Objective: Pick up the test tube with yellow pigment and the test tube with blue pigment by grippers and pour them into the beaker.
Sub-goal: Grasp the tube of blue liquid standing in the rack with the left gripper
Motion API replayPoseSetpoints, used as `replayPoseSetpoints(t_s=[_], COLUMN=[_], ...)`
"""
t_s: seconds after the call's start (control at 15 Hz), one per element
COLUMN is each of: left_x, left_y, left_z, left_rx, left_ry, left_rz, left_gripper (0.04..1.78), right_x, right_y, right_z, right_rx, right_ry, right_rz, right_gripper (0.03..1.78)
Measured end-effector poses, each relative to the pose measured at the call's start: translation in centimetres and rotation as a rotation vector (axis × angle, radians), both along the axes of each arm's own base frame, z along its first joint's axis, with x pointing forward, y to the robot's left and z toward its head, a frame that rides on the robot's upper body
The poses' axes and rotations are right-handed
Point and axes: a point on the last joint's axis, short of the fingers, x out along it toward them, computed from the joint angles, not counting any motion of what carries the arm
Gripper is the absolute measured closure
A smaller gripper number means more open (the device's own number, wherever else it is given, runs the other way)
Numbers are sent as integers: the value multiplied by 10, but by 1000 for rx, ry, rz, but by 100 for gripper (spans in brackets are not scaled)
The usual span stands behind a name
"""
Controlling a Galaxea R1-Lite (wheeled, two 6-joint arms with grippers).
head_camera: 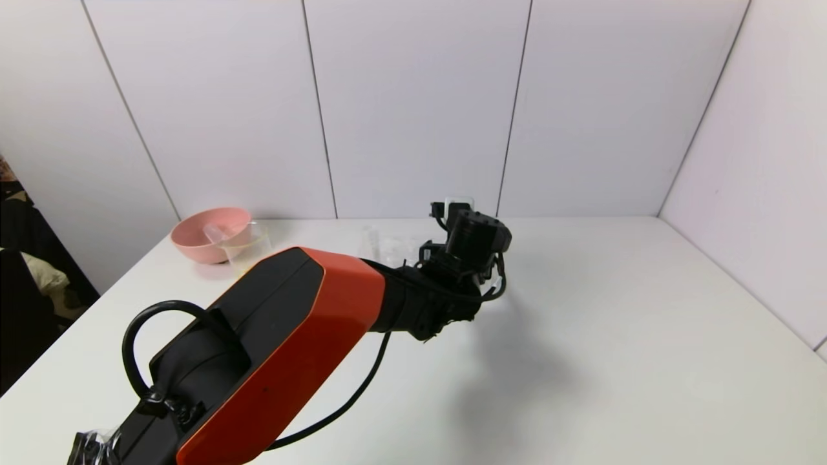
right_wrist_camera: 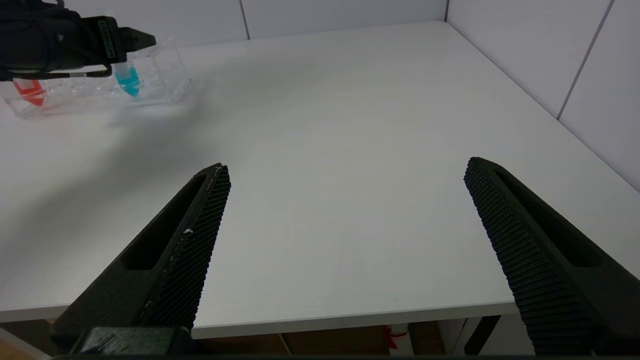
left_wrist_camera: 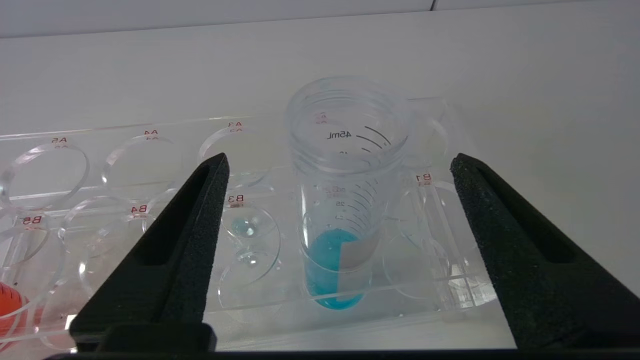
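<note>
The test tube with blue pigment [left_wrist_camera: 334,270] stands upright in the clear rack [left_wrist_camera: 150,165], blue liquid at its conical tip. My left gripper [left_wrist_camera: 339,159] is open, with one finger on each side of the tube's upper part and not touching it. In the head view the left wrist [head_camera: 475,239] hovers over the rack [head_camera: 387,245] at the back centre. The beaker [head_camera: 249,248] stands at the back left and looks faintly yellow inside. No tube with yellow liquid shows. My right gripper [right_wrist_camera: 345,167] is open and empty over the table's front edge.
A pink bowl [head_camera: 210,236] sits just behind the beaker with a clear object in it. A red-liquid tube [left_wrist_camera: 10,305] stands at the rack's other end, also seen in the right wrist view [right_wrist_camera: 30,92]. White walls close the back and right.
</note>
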Motion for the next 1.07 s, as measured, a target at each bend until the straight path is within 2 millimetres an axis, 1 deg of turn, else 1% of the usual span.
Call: replayPoseSetpoints(t_s=[0.07,0.33,0.4,0.47,0.53,1.07], left_x=[0,0,-1,0,0,-2], left_y=[0,0,-1,0,0,-1], left_z=[0,0,0,0,0,0], left_rx=[1,0,0,0,-1,0], left_ry=[0,1,1,2,2,4], left_rz=[0,-1,-2,-1,-1,-3], left_gripper=[44,116,130,135,137,137], right_x=[0,0,0,0,0,0], right_y=[0,0,0,0,0,0], right_z=[0,0,0,0,0,0], right_rx=[0,0,-1,-1,0,0], right_ry=[0,0,0,0,0,0], right_rz=[0,0,0,0,0,0], right_gripper=[10,10,10,10,10,10])
